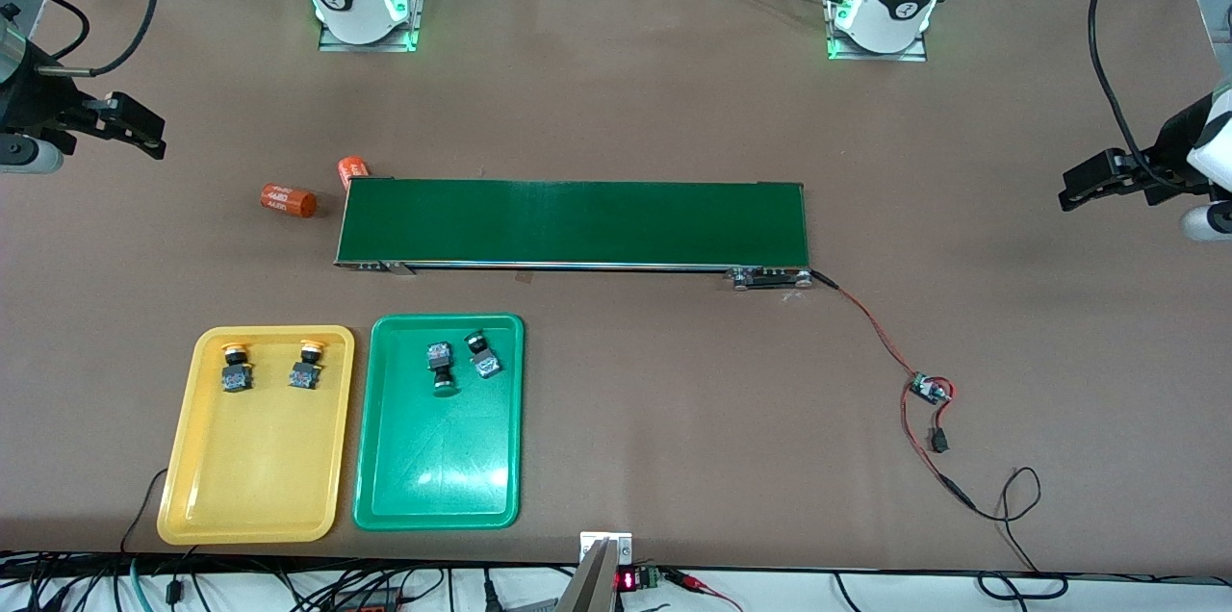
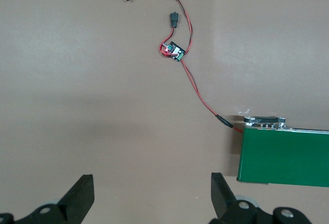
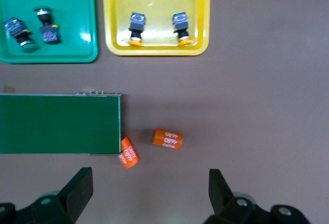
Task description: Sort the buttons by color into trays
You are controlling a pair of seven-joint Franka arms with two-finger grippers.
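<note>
Buttons sorted: yellow pair (image 1: 269, 367) in yellow tray (image 1: 192, 468), green pair (image 1: 462, 362) in green tray (image 1: 438, 487). Light, rigid, probably top-heavy; grip the blocky body. Left tool (image 1: 1083, 189) and right tool (image 1: 140, 126) released, parked at desk ends.

I see a long dark-green conveyor belt (image 1: 573, 223) mid-table, two orange printed cylinders (image 1: 289, 200) at its right-arm end, one touching it, and a red-black wire with small circuit board (image 1: 929, 389) at its left-arm end.
</note>
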